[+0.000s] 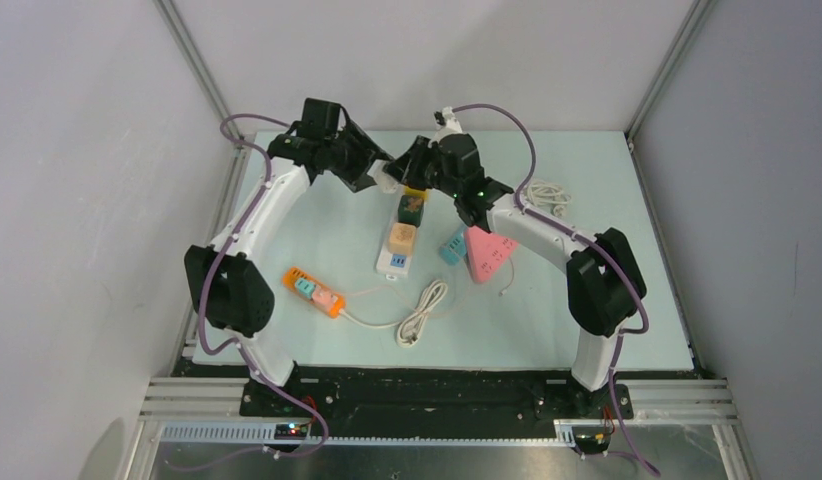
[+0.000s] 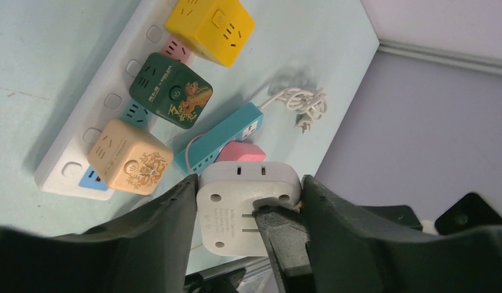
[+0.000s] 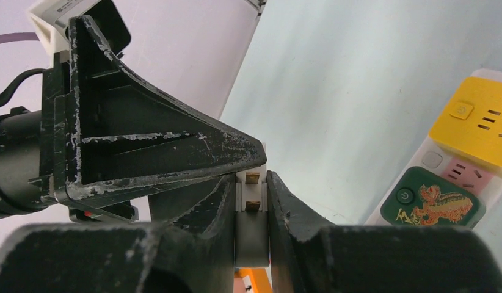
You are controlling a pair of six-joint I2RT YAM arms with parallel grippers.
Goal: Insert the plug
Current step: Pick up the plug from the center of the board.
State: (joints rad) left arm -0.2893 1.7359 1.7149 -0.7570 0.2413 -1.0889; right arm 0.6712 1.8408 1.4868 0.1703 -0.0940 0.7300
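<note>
Left pincer clamps white plug; right pincer pinches its prongs, hidden from top view

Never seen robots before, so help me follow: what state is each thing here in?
white adapter, held off the table, unplugged, prongs exposed.
left fingers, clamped on its sides.
right fingers, shut on its prong end.
yellow cube, plugged into white power strip.
green cube, plugged in.
beige cube, plugged in.

2 arms arched inward, L tool half-spread round plug, R tool pinched on its prongs
</note>
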